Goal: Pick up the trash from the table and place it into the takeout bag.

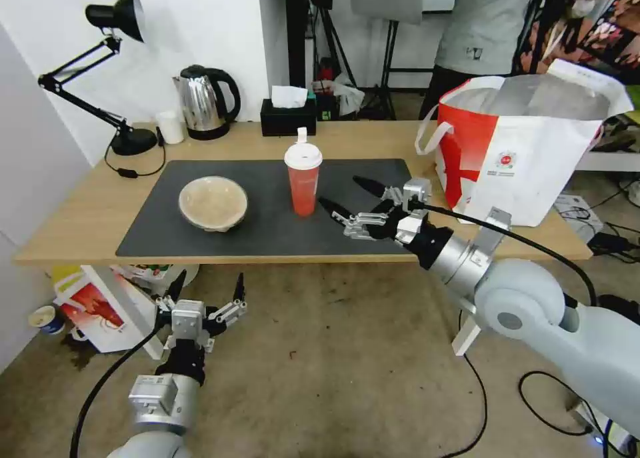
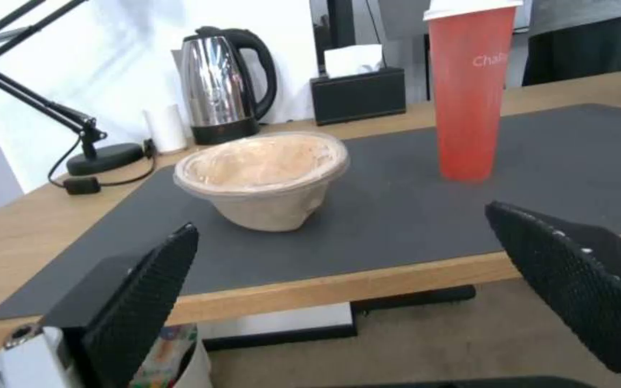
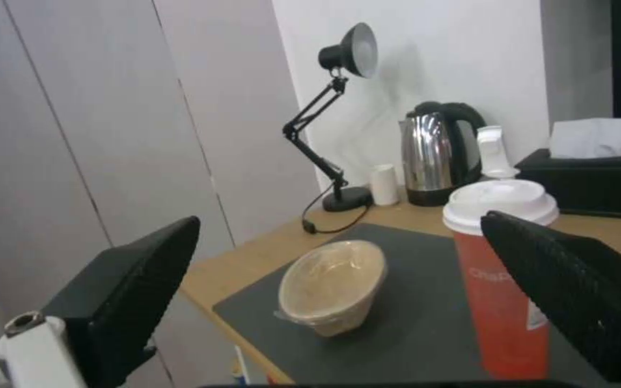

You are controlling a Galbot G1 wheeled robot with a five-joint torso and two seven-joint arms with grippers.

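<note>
Right pincer [image 1: 343, 205] spread wide, empty, just beside the red cup [image 1: 303, 181]; straddle it mid-height, level, clench gently. Left pincer [image 1: 205, 290] released, below the counter [image 1: 80, 211] edge.

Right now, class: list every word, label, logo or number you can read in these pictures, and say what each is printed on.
"Cha": white letters on the red cup, cut off at the rim of its curve.
Takeout bag: small red logo with a line of print beneath, too small to read.
Kettle and tissue box: no legible text.
</note>
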